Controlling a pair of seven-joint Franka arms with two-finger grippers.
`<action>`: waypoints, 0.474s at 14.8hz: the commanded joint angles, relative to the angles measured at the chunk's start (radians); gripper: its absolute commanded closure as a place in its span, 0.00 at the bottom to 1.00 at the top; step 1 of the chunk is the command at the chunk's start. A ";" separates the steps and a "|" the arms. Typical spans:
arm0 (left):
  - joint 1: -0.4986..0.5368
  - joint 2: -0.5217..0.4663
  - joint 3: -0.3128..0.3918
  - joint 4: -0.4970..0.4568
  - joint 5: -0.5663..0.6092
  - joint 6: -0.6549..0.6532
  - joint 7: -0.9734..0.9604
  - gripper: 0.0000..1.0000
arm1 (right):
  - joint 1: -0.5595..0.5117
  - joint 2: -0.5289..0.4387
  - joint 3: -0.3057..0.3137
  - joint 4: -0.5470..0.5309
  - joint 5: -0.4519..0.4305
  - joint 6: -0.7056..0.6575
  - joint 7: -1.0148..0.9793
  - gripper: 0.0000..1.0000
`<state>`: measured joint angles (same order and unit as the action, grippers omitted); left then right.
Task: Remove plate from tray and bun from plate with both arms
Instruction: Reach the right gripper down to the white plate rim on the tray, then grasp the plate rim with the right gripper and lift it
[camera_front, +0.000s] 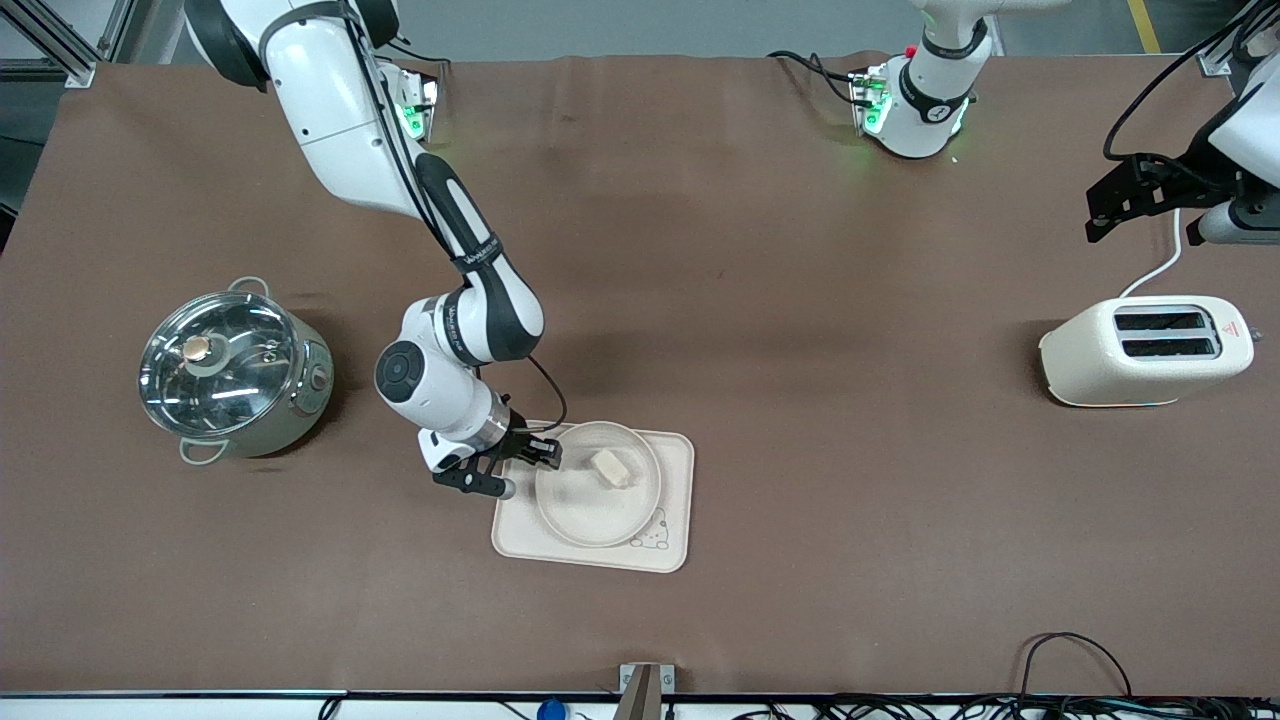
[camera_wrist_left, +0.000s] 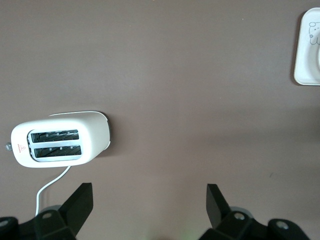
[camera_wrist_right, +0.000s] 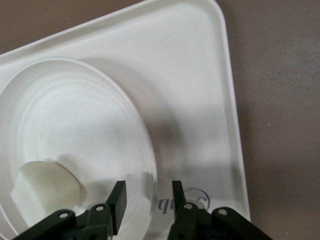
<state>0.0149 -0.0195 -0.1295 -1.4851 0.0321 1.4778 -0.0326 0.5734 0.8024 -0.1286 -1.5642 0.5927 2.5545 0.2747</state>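
On the brown tabletop (camera_front: 800, 300), near the front camera and toward the right arm's end, lay a cream tray (camera_front: 672, 455) with a bear drawing at one corner. The plate (camera_front: 572, 505) sat on the tray, covering most of it, and the bun (camera_front: 613, 468) rested inside the plate, off centre toward the rim farther from the camera.

The right end effector (camera_front: 540, 452) was down at the plate's rim, on the side toward the right arm's end of the tabletop. In the right wrist view its fingers (camera_wrist_right: 118, 199) straddled the rim of the plate (camera_wrist_right: 75, 125), one inside and one outside, narrowed to a small gap around the rim; whether the pads pressed the rim could not be told. The bun (camera_wrist_right: 45, 192) showed in that view just inside the plate, close to the inner finger, and the tray (camera_wrist_right: 200, 100) lay beneath.

The left end effector (camera_wrist_left: 150, 210) waited high over the left arm's end of the tabletop, its jaws wide and holding nothing. Below it stood a cream toaster (camera_front: 1145, 350) with two slots, well apart from the tray.

A steel pot (camera_front: 232, 368) with a glass lid stood toward the right arm's end, also well apart from the tray.
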 joint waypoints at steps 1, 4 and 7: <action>0.007 0.006 -0.001 0.020 -0.014 -0.004 0.006 0.00 | 0.005 0.015 -0.002 0.023 0.022 0.007 0.008 0.76; 0.019 0.006 -0.001 0.022 -0.017 -0.002 0.008 0.00 | 0.005 0.015 -0.002 0.023 0.021 0.010 0.005 0.92; 0.019 0.006 -0.001 0.022 -0.017 -0.002 0.008 0.00 | 0.005 0.015 -0.002 0.023 0.021 0.026 -0.003 0.99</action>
<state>0.0273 -0.0195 -0.1293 -1.4841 0.0321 1.4778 -0.0326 0.5756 0.8097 -0.1293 -1.5541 0.5945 2.5719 0.2757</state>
